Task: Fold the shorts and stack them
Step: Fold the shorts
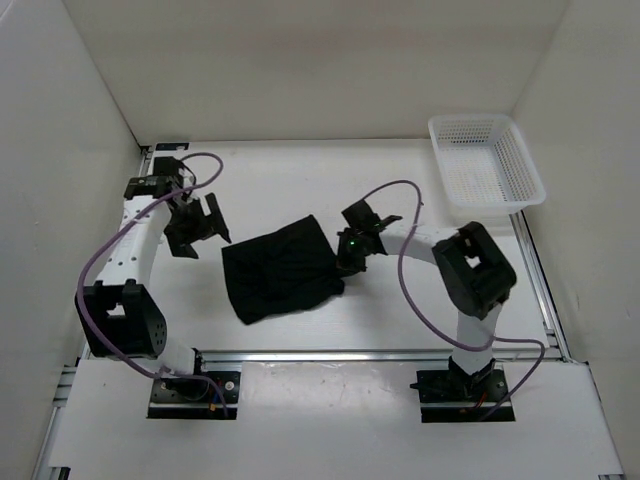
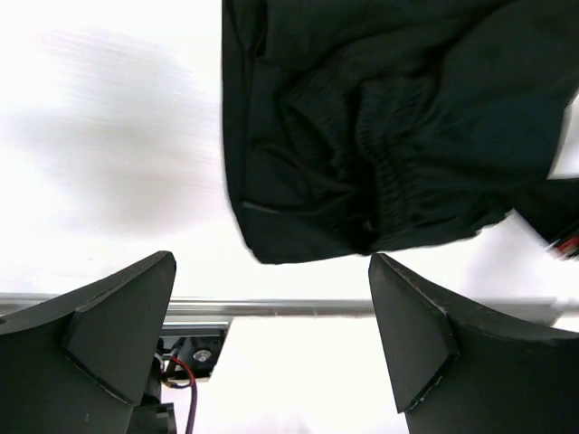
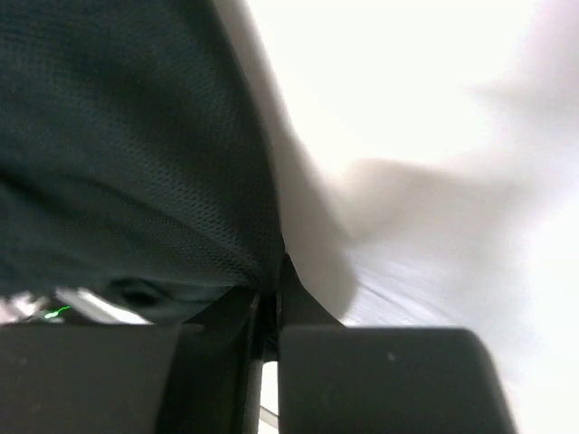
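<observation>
We see the shorts lying bunched and partly folded in the middle of the worktop, between the two arms. Their long axis runs roughly left to right, skewed so the right end sits a little farther from the bases. The right arm is the one in contact: it reaches in low from the right, wrist bent down. In its wrist view the right jaws are clenched together with the fabric's right edge running down beside them, so we judge them to be only touching the shorts. The left arm hangs near the left edge of the shorts without touching. The left jaws are released and spread wide, and in that wrist view the waistband end lies just ahead of them. We judge the coming fold turns on that gap, since the left jaws must cross it to take the left edge. A white basket stands well apart at the far right.
</observation>
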`<act>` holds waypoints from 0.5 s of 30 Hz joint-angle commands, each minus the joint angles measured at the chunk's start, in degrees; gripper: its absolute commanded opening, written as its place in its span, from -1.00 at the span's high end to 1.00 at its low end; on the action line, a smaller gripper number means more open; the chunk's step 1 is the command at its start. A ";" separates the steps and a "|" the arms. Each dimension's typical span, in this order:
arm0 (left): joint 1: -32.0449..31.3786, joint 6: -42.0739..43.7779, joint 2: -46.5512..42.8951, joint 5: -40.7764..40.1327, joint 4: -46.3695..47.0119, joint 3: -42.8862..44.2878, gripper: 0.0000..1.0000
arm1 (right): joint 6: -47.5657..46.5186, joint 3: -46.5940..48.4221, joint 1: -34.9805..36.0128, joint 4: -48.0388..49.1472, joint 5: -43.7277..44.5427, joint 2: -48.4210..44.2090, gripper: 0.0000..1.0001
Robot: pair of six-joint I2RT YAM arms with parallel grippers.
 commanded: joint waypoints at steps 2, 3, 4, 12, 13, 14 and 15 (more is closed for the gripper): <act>-8.07 -1.95 -1.54 3.51 4.81 -5.02 -1.00 | -6.05 -6.79 -0.80 -4.60 6.64 -8.69 0.38; -9.47 -2.92 -1.01 3.51 5.51 -5.82 -1.00 | -6.05 -7.41 -1.32 -5.30 7.59 -9.75 -0.61; -10.79 -3.80 -0.31 3.51 5.52 -6.44 -1.00 | -6.05 -8.11 -1.32 -6.35 8.65 -11.84 -0.86; -23.36 -13.72 5.13 4.31 13.76 -7.94 -1.00 | -4.38 -9.17 -1.94 -14.17 15.86 -25.92 -1.00; -24.07 -13.74 6.19 3.78 13.78 -7.94 -0.98 | -4.38 -9.17 -2.55 -14.71 16.39 -28.28 -1.00; -24.95 -14.35 7.25 3.17 14.56 -7.94 -0.91 | -4.38 -9.17 -2.55 -15.24 16.39 -29.26 -1.00; -26.87 -15.14 8.91 1.77 14.57 -7.16 -0.79 | -4.38 -9.17 -3.08 -16.72 16.39 -31.10 -1.00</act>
